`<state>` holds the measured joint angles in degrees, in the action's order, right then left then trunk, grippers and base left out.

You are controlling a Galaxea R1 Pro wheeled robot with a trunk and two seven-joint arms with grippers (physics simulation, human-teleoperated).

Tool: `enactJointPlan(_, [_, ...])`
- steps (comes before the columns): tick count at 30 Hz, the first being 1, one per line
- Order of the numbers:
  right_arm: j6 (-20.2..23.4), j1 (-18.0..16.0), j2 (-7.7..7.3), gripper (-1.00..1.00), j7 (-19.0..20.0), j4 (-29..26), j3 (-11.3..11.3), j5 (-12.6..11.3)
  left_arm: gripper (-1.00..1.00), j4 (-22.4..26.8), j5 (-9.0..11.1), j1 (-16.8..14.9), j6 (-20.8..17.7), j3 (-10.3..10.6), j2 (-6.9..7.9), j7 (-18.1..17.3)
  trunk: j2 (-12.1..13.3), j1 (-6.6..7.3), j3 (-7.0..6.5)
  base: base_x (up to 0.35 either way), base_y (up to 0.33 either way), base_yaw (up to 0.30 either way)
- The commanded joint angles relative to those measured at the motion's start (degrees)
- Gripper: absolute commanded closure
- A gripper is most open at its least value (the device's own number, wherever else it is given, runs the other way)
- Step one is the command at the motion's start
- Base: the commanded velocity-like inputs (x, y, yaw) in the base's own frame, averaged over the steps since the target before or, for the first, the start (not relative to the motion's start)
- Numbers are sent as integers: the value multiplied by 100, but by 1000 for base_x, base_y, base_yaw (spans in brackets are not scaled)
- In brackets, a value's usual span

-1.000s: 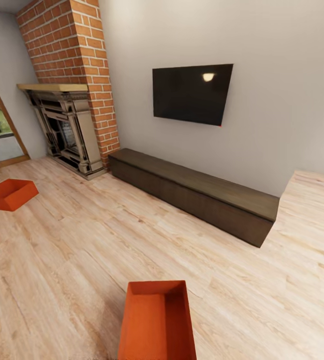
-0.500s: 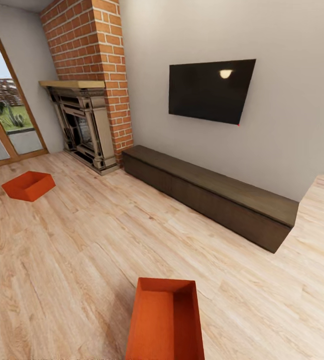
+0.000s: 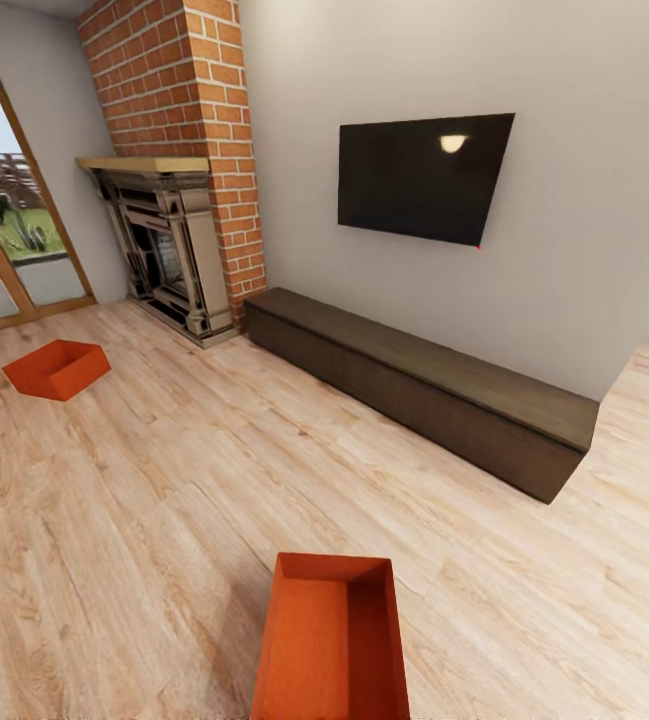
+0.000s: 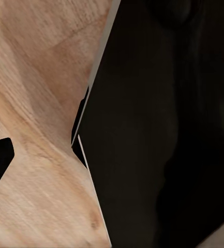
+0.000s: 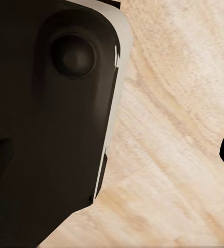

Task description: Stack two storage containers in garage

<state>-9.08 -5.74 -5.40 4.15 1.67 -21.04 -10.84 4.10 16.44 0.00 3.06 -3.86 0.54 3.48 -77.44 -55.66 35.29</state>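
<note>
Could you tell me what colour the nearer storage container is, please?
The nearer storage container is plain orange-red, seen best in the head view.

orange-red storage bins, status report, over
Grippers: state unclear. Near orange-red open bin on wood plank floor, far bin by glass doors. Nothing between.

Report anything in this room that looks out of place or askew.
Two open orange-red storage containers sit loose on the wood floor, far apart: one close to the camera, the other skewed near the glass door. Both look upright and empty. The TV, bench and fireplace look undisturbed.
</note>
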Motion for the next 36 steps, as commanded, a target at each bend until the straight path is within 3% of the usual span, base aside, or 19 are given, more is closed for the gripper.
enactJointPlan(1, [-33,-7,3,-100,21,18,-34,-60,-100,3,2,0,10,-36,-2,4,-2,0,13,0,0,0])
enactJointPlan(25, [-41,-7,-13,-100,-5,18,-23,-85,-100,3,5,0,10,-36,-1,4,-2,0,231,0,0,-3])
enactJointPlan(36, [-41,-7,-13,-100,-2,18,-23,-85,-100,3,6,0,10,-36,-1,4,-2,0,328,0,0,-120])
